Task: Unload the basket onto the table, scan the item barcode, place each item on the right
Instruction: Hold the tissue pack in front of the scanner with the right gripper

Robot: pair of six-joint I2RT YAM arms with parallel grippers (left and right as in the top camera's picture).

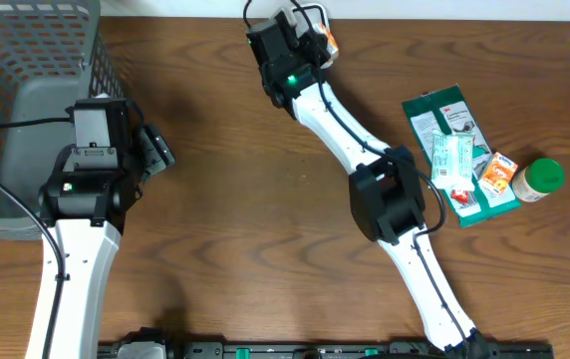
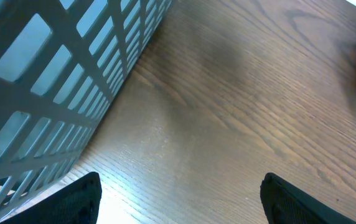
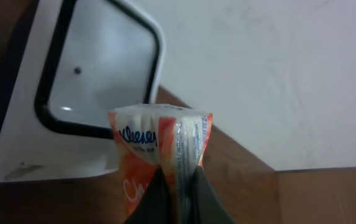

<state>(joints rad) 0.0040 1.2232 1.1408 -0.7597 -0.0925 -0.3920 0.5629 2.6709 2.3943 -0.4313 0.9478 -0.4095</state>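
Note:
The item is an orange and white Kleenex tissue pack (image 3: 142,144). My right gripper (image 3: 179,182) is shut on its crimped plastic seam, holding it upright. Just behind the pack stands the white scanner (image 3: 16,134) with a black-framed window, and the pack's top edge overlaps the window's lower rim. From overhead, the right gripper (image 1: 317,46) is stretched to the table's far edge, with the orange pack (image 1: 330,42) showing at its tip. My left gripper (image 2: 181,190) hangs open over bare wood beside the basket, nothing between its fingers. It also shows in the overhead view (image 1: 157,150).
A grey mesh basket (image 1: 26,70) fills the far left, and its wall (image 2: 53,93) stands close to the left gripper. At the right lie a green packet (image 1: 434,110), a white-green pack (image 1: 451,162), a small orange box (image 1: 497,174) and a green-lidded jar (image 1: 539,179).

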